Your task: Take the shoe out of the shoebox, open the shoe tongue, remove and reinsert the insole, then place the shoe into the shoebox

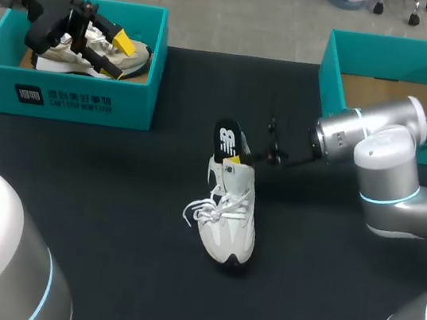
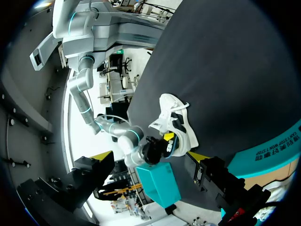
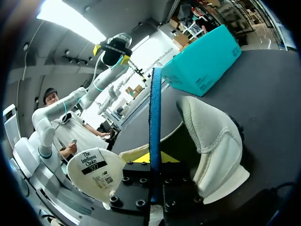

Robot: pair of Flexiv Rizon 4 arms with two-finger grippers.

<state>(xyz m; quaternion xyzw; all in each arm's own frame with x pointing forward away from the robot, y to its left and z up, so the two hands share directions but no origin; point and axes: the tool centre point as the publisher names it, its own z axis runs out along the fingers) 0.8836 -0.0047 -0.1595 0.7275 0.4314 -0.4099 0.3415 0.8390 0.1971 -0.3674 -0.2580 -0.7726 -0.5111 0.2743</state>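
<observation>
A white lace-up shoe (image 1: 230, 220) lies on the black table, toe toward the front edge. Its dark insole (image 1: 225, 138) stands up out of the heel opening. My right gripper (image 1: 233, 160) is shut on the insole's lower part. In the right wrist view the insole (image 3: 154, 113) shows edge-on as a blue strip clamped between the fingers of the right gripper (image 3: 154, 162), with the shoe's heel (image 3: 211, 141) on one side and the folded-out tongue (image 3: 94, 173) on the other. My left gripper (image 1: 120, 56) hangs open above the left teal shoebox (image 1: 86, 101), over a second shoe (image 1: 75, 61) inside it.
A second teal shoebox (image 1: 391, 50) stands at the back right, with only its brown floor showing inside. My right arm's elbow (image 1: 384, 173) hangs over the table's right side. In the left wrist view the shoe (image 2: 176, 123) lies far ahead on the dark tabletop.
</observation>
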